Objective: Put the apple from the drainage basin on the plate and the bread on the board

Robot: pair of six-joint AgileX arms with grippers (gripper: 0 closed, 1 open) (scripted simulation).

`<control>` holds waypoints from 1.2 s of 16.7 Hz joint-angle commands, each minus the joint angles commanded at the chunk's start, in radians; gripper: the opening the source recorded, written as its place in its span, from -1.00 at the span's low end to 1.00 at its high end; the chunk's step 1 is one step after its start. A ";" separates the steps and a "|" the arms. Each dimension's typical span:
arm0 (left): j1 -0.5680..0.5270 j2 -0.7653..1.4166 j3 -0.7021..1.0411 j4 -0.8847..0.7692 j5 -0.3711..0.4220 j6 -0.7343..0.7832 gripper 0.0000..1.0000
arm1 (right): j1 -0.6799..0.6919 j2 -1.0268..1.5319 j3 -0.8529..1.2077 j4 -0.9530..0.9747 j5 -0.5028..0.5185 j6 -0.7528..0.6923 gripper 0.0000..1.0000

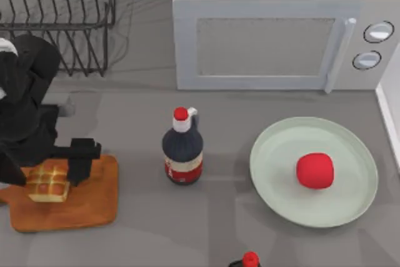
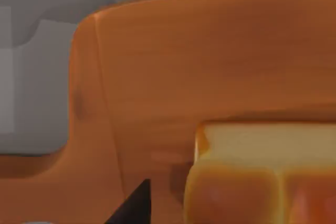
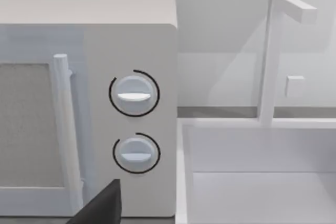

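A: How far along was it?

B: The apple (image 1: 314, 170) lay on the plate (image 1: 275, 182), well off to the right of the left end effector (image 1: 53, 168), so that half looked done.

A: And the bread?

B: The bread (image 1: 47, 182) sat on the board (image 1: 94, 207), directly under the left end effector. One dark finger (image 1: 80, 161) stood just beside the loaf's right edge. The left wrist view showed the loaf resting flat on the wood, with a finger tip (image 2: 134, 205) next to it.

A: Released, then?

B: Hard to say; the arm covered the other finger. I could not tell whether the fingers were apart or clamped on the loaf. What seemed left was letting go and drawing back.

A: The right arm?

B: Parked, facing the microwave (image 3: 89, 103).
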 joint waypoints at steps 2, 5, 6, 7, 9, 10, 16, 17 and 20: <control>0.000 0.000 0.000 0.000 0.000 0.000 1.00 | 0.000 0.000 0.000 0.000 0.000 0.000 1.00; 0.000 0.000 0.000 0.000 0.000 0.000 1.00 | 0.000 0.000 0.000 0.000 0.000 0.000 1.00; 0.000 0.000 0.000 0.000 0.000 0.000 1.00 | 0.000 0.000 0.000 0.000 0.000 0.000 1.00; 0.000 0.000 0.000 0.000 0.000 0.000 1.00 | 0.000 0.000 0.000 0.000 0.000 0.000 1.00; 0.000 -0.001 0.000 0.000 0.000 0.000 1.00 | 0.000 0.000 0.000 0.000 0.000 0.000 1.00; 0.001 -0.009 -0.001 0.004 0.000 0.001 1.00 | 0.000 0.000 0.000 0.000 0.000 0.000 1.00; 0.018 -0.227 -0.119 0.102 0.003 0.028 1.00 | 0.000 0.000 0.000 0.000 0.000 0.000 1.00; 0.024 -0.285 -0.152 0.130 0.004 0.034 1.00 | 0.000 0.000 0.000 0.000 0.000 0.000 1.00; 0.046 -0.488 -0.270 0.227 0.005 0.055 1.00 | 0.000 0.000 0.000 0.000 0.000 0.000 1.00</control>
